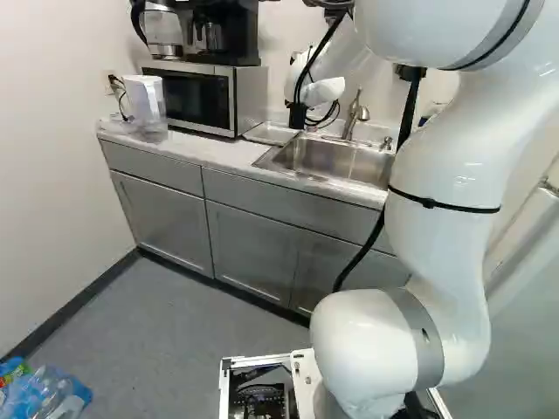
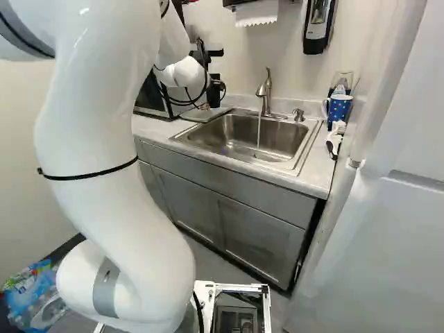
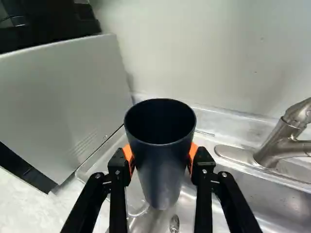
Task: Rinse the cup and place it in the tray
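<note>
Dark cup (image 3: pixel 163 165), roughly upright, mouth up, is clamped from both sides in your gripper (image 3: pixel 161 154), above the sink's (image 2: pixel 281 146) microwave-side edge. Your tray (image 1: pixel 269 133) lies just below, toward the microwave (image 3: pixel 68 92); placement would require shifting that way, then lowering, axis vertical.

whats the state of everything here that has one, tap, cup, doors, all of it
cup: upright, held
gripper: shut on the cup
tap: running
microwave: door closed
cabinet doors: closed
blue mug: upright
paper towel: sheet hanging out
</note>
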Robot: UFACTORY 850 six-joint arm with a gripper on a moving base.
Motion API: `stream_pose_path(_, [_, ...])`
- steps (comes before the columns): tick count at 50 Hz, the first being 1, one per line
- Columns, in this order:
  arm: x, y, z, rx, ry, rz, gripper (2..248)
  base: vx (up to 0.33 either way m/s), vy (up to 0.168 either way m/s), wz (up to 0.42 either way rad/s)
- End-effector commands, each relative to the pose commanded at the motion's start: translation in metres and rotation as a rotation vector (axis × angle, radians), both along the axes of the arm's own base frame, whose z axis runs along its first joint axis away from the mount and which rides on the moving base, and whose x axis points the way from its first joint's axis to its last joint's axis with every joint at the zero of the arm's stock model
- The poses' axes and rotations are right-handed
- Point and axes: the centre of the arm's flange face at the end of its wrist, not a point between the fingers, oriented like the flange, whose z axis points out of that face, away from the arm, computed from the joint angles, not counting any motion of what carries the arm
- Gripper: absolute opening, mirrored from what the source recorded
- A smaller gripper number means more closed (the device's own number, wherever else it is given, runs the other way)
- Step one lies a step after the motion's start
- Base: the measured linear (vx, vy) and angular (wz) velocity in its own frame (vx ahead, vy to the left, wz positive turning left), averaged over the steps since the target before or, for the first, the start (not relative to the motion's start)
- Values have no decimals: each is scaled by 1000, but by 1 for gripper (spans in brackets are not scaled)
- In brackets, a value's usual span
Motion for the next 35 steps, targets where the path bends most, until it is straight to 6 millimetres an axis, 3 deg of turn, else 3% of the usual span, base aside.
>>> stream_pose_path(35, [60,45,-41,0,4,67,124,0,0,0])
